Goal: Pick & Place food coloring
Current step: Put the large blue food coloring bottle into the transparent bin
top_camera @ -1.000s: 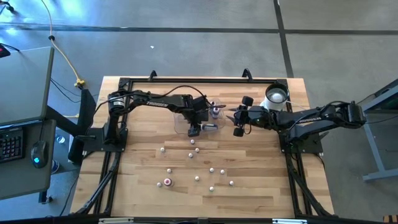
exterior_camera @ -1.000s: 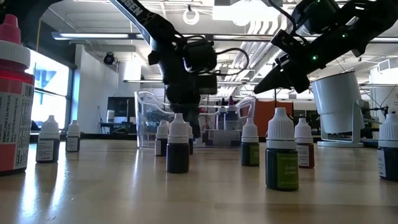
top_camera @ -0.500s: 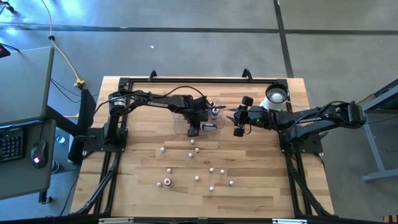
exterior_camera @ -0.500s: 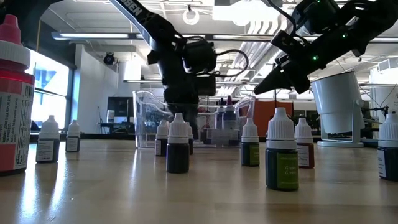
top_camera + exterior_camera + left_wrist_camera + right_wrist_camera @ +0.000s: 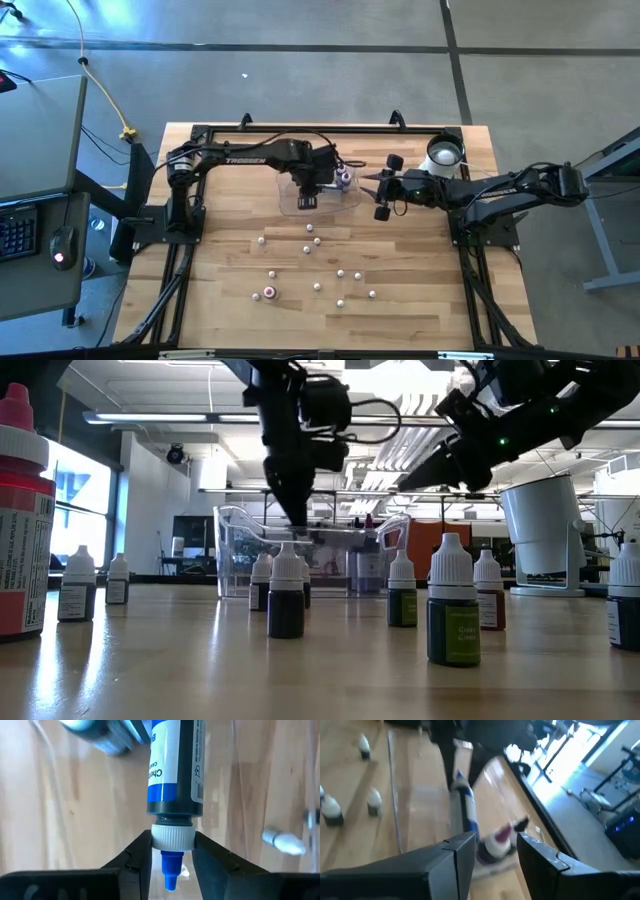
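Observation:
My left gripper [image 5: 308,198] hangs over the clear plastic tray [image 5: 290,205] and is shut on a blue food coloring bottle [image 5: 175,765] with a white ribbed collar and a blue tip. My right gripper [image 5: 370,186] waits open just right of the tray, with nothing between its fingers. A purple-capped bottle [image 5: 346,178] sits inside the tray. Several more food coloring bottles [image 5: 316,241] stand upright on the wood nearer the front, one of them red-capped [image 5: 268,293]. My left gripper pinches the bottle's white ribbed collar [image 5: 172,838] between its two fingers [image 5: 137,855], just below the blue tip. The fingers come from above, pointing steeply down, and lie across the bottle. The bottle is held roughly level, body toward my right gripper, over the tray floor.
A white cup-like holder [image 5: 443,155] stands at the far right behind my right arm. A small loose white piece [image 5: 282,841] lies in the tray. A black frame [image 5: 320,128] borders the table. Bare wood lies along the near edge.
My left gripper has risen above the tray and tipped more steeply down. The blue bottle, which lay on its side in the tray, is now held in the fingers. My right arm has kept its place.

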`<state>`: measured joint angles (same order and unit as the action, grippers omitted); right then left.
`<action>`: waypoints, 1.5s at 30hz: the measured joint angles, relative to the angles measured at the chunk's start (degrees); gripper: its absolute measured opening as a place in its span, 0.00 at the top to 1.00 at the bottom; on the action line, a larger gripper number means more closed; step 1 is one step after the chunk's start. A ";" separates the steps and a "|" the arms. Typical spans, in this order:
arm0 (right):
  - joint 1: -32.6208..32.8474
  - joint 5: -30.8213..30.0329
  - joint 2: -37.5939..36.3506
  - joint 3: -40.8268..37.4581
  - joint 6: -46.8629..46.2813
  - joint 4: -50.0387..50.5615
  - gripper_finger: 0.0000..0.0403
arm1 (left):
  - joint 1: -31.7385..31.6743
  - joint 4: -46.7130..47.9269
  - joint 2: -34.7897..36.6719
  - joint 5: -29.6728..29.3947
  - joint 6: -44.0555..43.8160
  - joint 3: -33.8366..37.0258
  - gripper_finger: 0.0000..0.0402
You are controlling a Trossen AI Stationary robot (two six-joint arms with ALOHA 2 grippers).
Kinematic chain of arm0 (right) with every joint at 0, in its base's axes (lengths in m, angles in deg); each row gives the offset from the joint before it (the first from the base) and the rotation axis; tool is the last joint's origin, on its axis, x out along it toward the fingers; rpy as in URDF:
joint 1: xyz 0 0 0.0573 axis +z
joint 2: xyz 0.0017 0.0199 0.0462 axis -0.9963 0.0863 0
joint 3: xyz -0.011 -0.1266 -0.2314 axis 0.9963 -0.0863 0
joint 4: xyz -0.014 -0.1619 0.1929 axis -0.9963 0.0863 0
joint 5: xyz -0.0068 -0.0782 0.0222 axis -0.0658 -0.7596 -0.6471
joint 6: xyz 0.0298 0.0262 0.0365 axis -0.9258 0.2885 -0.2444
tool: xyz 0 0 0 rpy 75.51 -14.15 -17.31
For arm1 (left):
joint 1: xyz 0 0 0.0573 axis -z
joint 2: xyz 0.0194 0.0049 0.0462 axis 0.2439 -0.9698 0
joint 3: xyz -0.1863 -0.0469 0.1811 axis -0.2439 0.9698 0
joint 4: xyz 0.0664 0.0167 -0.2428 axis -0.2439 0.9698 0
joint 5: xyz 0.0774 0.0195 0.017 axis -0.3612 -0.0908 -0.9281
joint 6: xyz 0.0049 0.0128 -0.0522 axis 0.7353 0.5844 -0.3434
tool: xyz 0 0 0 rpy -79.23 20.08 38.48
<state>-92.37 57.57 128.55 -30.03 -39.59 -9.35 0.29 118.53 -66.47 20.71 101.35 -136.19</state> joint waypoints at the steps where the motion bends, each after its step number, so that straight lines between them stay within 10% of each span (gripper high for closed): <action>1: 0.32 0.01 0.00 0.00 0.00 -1.14 0.66 | 0.02 -0.14 0.00 -0.06 -0.03 -0.64 0.73; 45: 1.35 5.88 5.16 0.00 1.49 -4.24 0.66 | 6.32 -6.11 1.36 2.28 -0.97 -10.18 0.72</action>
<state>-91.02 63.44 133.71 -30.03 -38.10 -13.58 6.61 112.42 -65.11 23.00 100.38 -146.37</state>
